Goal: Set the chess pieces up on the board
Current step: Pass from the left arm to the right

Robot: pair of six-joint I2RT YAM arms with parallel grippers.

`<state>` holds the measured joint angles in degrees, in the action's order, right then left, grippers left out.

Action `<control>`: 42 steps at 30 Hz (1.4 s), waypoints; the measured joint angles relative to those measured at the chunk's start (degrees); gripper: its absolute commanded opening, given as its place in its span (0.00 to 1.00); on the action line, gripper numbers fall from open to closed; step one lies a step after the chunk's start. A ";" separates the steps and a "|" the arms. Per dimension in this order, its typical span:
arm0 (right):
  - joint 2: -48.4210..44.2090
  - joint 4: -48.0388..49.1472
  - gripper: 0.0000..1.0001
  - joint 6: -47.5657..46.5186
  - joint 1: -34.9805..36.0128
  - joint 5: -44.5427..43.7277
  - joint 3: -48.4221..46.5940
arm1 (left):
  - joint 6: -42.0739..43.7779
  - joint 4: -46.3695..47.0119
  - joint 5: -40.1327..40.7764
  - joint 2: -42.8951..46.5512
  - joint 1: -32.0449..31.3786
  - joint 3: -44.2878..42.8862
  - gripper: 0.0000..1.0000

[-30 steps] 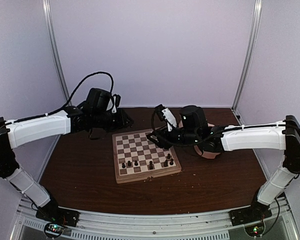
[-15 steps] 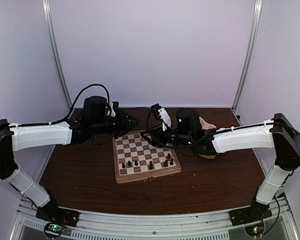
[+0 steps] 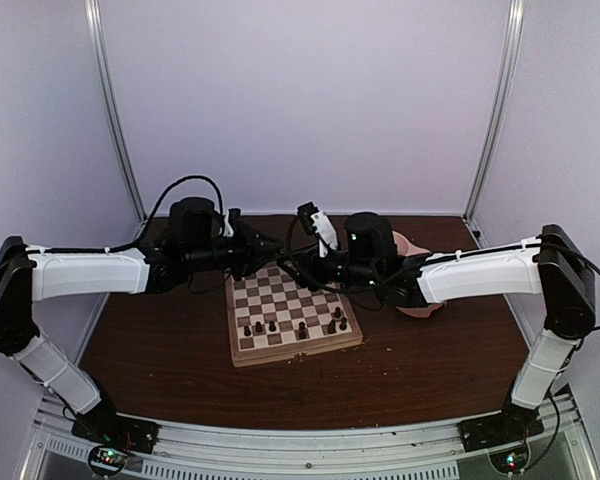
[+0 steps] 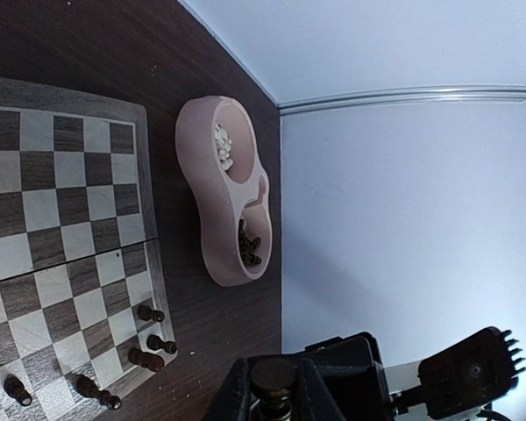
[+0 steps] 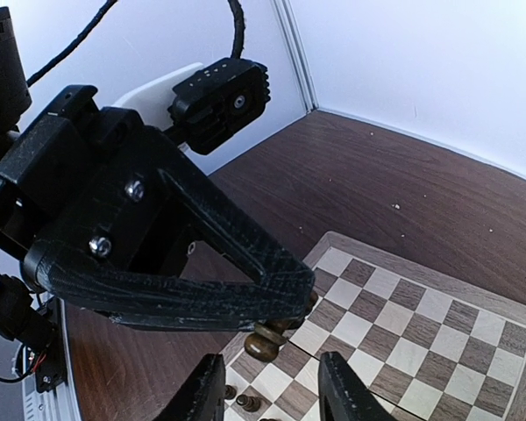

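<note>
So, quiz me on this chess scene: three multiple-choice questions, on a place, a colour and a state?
1. Where is the pink double bowl relative to the board? A on it; B beside it, on the table; C under it.
2. The chess pieces standing on the board are: A dark; B cream; C red.
3. The left end effector is: A open, empty; B hidden; C shut on a dark piece.
Answers: B, it rests past the board's frame; A, all standing there look dark; C, the piece is clamped at its tip.

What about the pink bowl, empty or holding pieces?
Not empty: the pink bowl holds cream pieces in one compartment, dark pieces in the other.
</note>
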<state>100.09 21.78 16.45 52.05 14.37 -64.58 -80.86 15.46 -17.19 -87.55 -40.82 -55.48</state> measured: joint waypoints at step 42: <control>0.68 1.31 0.26 -2.05 0.57 -6.64 -0.90 | -3.15 4.33 -1.25 -1.31 0.00 0.85 0.17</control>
<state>100.77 23.09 14.39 52.62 7.73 -65.47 -84.01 19.79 -18.44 -88.86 -40.82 -54.63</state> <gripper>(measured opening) 0.274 0.175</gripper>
